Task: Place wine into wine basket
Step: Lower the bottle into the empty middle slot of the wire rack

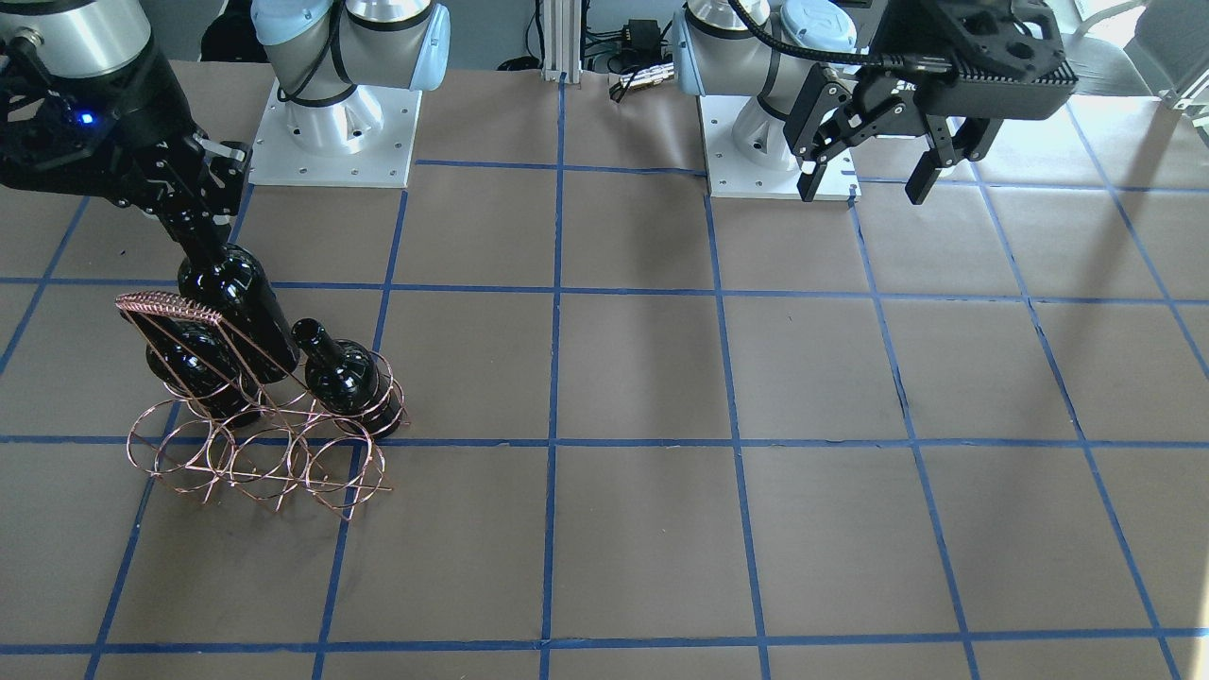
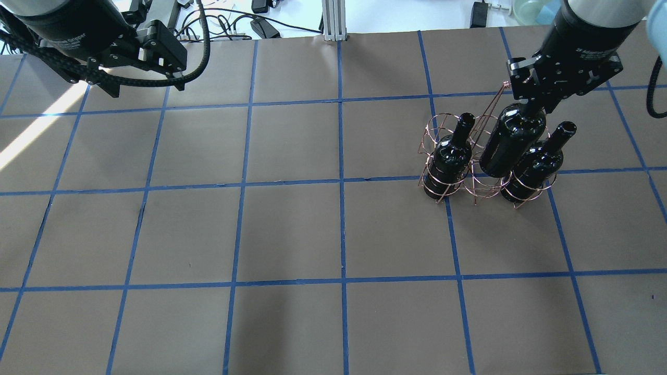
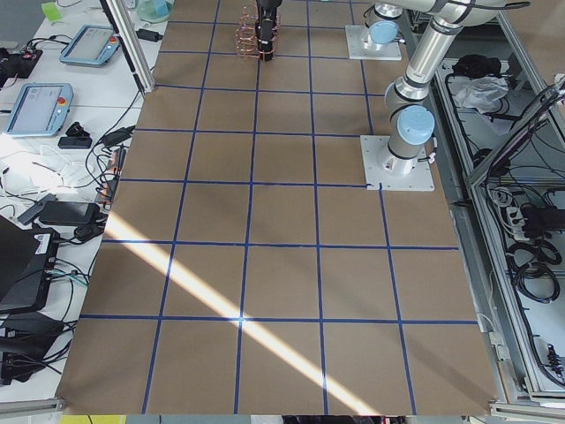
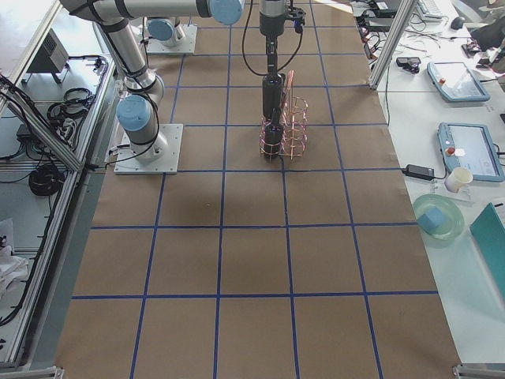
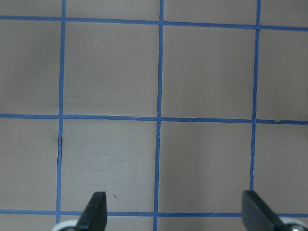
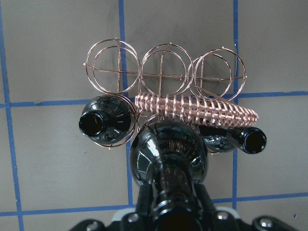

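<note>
Held wine [image 2: 513,140] seemingly hides the wine basket's [image 2: 475,178] middle ring.

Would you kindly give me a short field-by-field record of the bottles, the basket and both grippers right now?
held wine: black bottle, gripped at its neck by the right gripper, over the middle ring of the robot-side row
wine basket: seated bottles in that row's two end rings; far row empty
left gripper: jaws open, holding nothing, above the table

A robotics lab: grid-taped table [image 4: 252,260], teach pendant [image 4: 456,80], cable-strewn benches [image 3: 44,168].
</note>
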You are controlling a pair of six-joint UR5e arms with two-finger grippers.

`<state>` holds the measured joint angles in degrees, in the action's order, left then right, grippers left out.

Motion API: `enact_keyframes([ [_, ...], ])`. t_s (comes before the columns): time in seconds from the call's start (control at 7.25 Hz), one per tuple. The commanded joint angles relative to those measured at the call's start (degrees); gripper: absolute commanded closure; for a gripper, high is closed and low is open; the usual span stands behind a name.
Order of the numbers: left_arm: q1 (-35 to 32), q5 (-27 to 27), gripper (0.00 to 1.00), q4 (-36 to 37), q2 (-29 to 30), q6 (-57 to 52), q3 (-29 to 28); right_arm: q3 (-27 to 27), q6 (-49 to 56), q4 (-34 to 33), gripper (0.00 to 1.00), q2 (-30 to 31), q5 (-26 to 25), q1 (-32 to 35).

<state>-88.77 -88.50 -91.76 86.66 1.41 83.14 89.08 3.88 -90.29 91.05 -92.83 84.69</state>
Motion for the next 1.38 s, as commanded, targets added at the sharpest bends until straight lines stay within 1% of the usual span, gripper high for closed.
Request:
enact_keyframes([
  [0.0, 0.0, 0.08, 0.0, 0.0, 0.0, 0.0, 0.0, -0.05, 0.07, -2.6, 0.99, -1.75, 0.37, -0.4],
  [0.69, 0.0, 0.0, 0.0, 0.0, 0.0, 0.0, 0.0, 0.73, 0.07, -2.96, 0.99, -3.07, 0.98, -1.63],
  [0.83, 0.0, -0.09, 0.0, 0.0, 0.0, 0.0, 0.0, 0.83, -0.1, -2.88, 0.99, -3.25, 2.03, -1.63],
  [1.24, 0.09, 0.26, 0.0, 0.0, 0.0, 0.0, 0.0, 0.04, -2.74, -2.09, 0.99, -2.46, 1.95, -1.45],
])
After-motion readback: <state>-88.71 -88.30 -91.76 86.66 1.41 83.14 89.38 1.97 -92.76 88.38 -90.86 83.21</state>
